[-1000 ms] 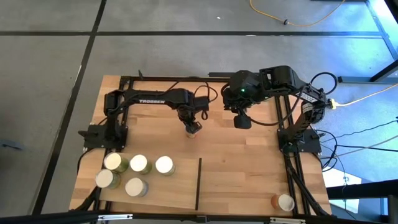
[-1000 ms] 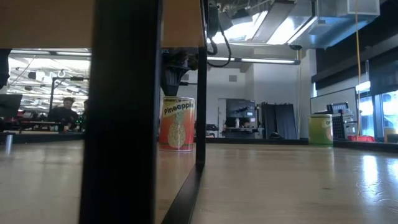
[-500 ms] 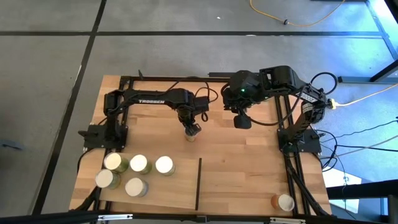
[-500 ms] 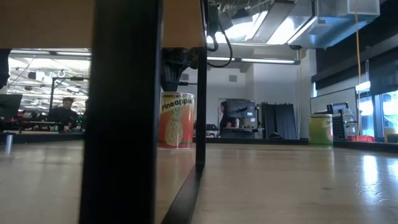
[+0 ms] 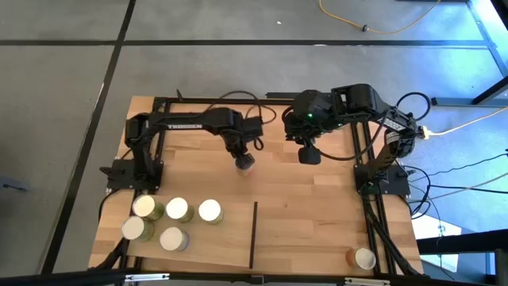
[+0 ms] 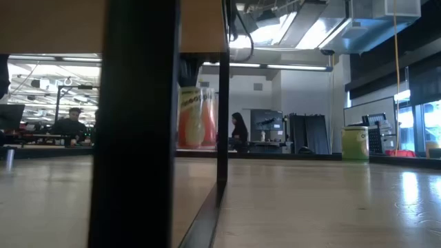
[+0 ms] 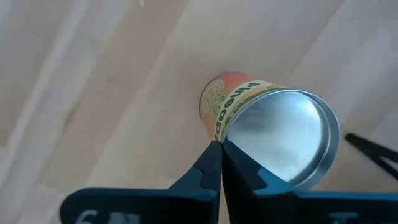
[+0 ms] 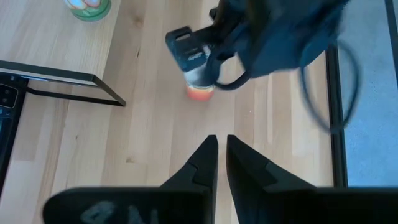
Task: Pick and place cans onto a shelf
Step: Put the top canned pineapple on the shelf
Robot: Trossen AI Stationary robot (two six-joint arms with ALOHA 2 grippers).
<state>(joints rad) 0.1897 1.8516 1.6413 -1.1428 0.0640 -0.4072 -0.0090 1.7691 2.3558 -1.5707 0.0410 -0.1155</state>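
My left gripper (image 5: 245,161) points down over the middle of the table, shut on an orange pineapple can (image 7: 249,115). The low view shows that can (image 6: 196,117) raised off the tabletop. My right gripper (image 8: 221,146) waits higher up toward the table's right, fingers together with only a thin slit and nothing between them. Several cans with cream tops (image 5: 176,210) stand on their bases at the left end of the pale shelf (image 5: 309,238). Another orange can (image 5: 363,258) stands at the near right corner. My left gripper pinches the rim of the can's silvery top (image 7: 225,144) between its two fingertips, on one side of the can only. The fingers come from above, pointing steeply down. The can hangs below them, tilted and clear of the table.
A thin dark frame bar edges the shelf's right end, right of the grouped cans; part of the shelf's frame fills the low view's foreground as a black post (image 6: 134,124). A green can (image 6: 355,143) stands farther off. Black frame rails (image 5: 365,199) run along the table's edges. A person shows in the room behind.
My left gripper has risen, staying shut on the pineapple can. The can stood on the table a second ago; now it is lifted clear and hangs tilted under the fingers.
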